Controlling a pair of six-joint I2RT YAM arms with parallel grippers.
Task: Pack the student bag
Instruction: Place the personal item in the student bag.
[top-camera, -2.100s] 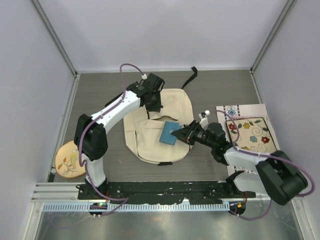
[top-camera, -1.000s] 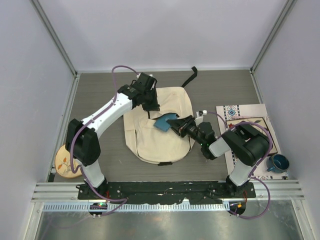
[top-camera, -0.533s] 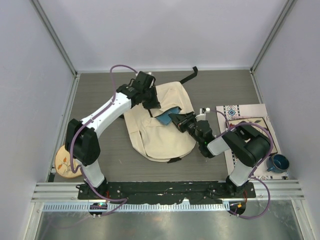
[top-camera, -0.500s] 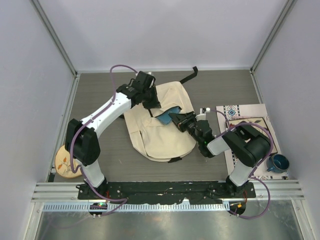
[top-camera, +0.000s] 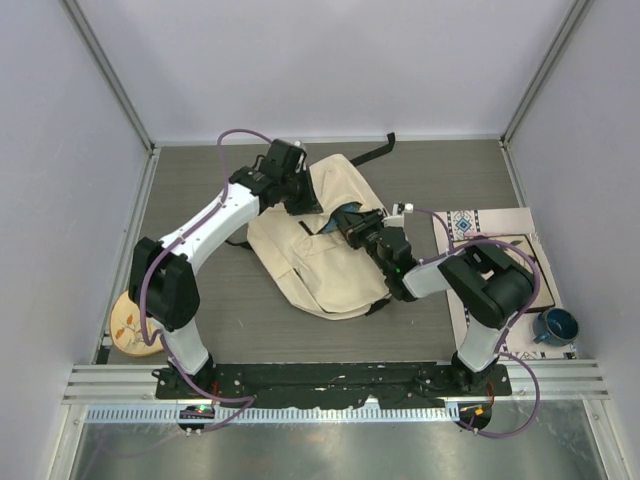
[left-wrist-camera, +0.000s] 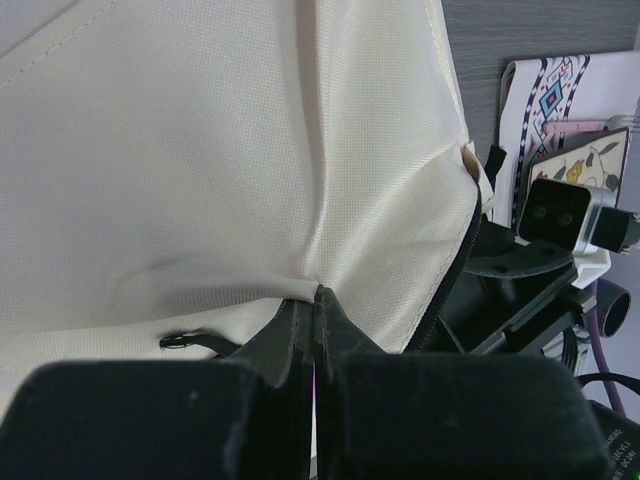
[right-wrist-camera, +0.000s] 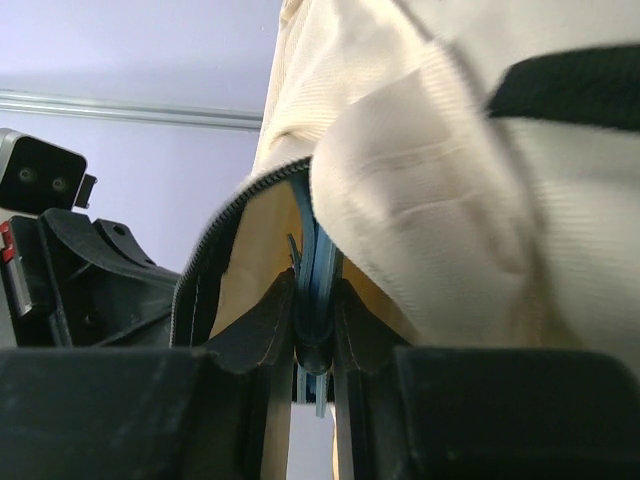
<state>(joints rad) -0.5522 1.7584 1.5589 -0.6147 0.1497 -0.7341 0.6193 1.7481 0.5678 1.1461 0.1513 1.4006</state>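
- Insertion step was in hand: your right gripper (right-wrist-camera: 316, 300) clamped a thin blue book (right-wrist-camera: 318, 240), jaws narrowly apart, edge-first in the mouth of the student bag (top-camera: 320, 265), which lay mid-table.
- Your left gripper (left-wrist-camera: 316, 303) was pinched tight on bag fabric, holding the flap up.
- Next move probably needed a deeper push, then release.
- Zipper edge (right-wrist-camera: 205, 265) and sagging fabric crowded the slot; mug (top-camera: 553, 325) and patterned mat (top-camera: 505, 255) sat well to the right.
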